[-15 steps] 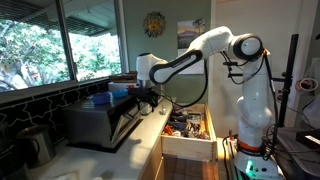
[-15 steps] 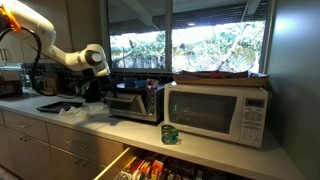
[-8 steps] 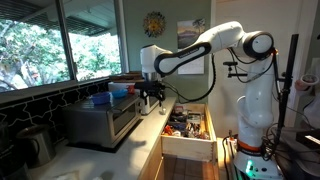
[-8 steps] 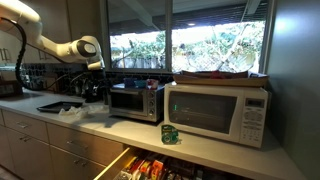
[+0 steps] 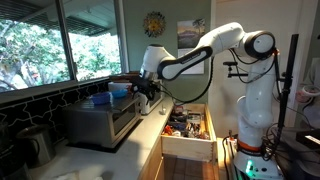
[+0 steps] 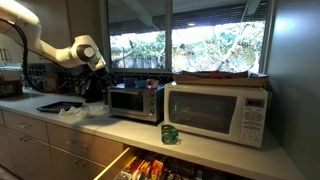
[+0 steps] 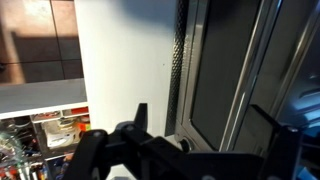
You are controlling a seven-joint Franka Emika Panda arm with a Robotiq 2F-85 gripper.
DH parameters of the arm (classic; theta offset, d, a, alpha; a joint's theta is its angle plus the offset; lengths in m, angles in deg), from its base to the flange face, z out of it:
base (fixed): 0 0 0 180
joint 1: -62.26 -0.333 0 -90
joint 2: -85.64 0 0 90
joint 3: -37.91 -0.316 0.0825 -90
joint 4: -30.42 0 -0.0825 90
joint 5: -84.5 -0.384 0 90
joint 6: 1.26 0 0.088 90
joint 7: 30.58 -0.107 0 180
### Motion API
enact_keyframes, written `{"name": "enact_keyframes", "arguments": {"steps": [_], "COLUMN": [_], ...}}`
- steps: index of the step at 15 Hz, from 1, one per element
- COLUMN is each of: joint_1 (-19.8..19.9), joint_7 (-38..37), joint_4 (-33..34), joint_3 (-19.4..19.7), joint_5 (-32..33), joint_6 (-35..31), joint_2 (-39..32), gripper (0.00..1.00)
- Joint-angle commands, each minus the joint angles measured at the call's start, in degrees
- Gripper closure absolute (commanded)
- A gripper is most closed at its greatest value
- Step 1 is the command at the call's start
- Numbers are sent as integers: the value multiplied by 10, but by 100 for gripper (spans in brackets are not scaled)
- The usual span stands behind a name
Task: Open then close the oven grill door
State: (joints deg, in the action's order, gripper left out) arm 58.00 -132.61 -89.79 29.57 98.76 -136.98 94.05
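The stainless-steel toaster oven stands on the counter, and its dark-glass oven grill door (image 5: 125, 120) sits upright and shut against the box in both exterior views (image 6: 128, 102). My gripper (image 5: 146, 92) hovers at the door's upper edge, close in front of it (image 6: 101, 80). In the wrist view the glass door (image 7: 228, 70) with its silver frame fills the right half, and my gripper (image 7: 205, 125) has its fingers spread with nothing between them.
A white microwave (image 6: 215, 110) stands beside the oven, with a green tape dispenser (image 6: 170, 133) in front of it. A wooden drawer (image 5: 190, 130) full of utensils stands pulled out below the counter. A blue object (image 5: 105, 95) lies on the oven. A metal pot (image 5: 38, 143) stands on the counter.
The oven door, tilted open a second ago, has swung up shut. My gripper has risen with it and now sits at the door's top edge.
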Motion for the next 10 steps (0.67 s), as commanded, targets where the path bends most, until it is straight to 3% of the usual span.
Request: {"name": "enact_keyframes", "arguments": {"steps": [1,5,10], "joint_1": [8,9,3], "joint_7": [-17,-26,-20], "joint_4": [-20,-23,-28], "joint_3": [-5,1,7], "joint_5": [29,51,52], "joint_6": [-92,-151,-168], "joint_2": [-28,-56,-66], "gripper": [0,0,0]}}
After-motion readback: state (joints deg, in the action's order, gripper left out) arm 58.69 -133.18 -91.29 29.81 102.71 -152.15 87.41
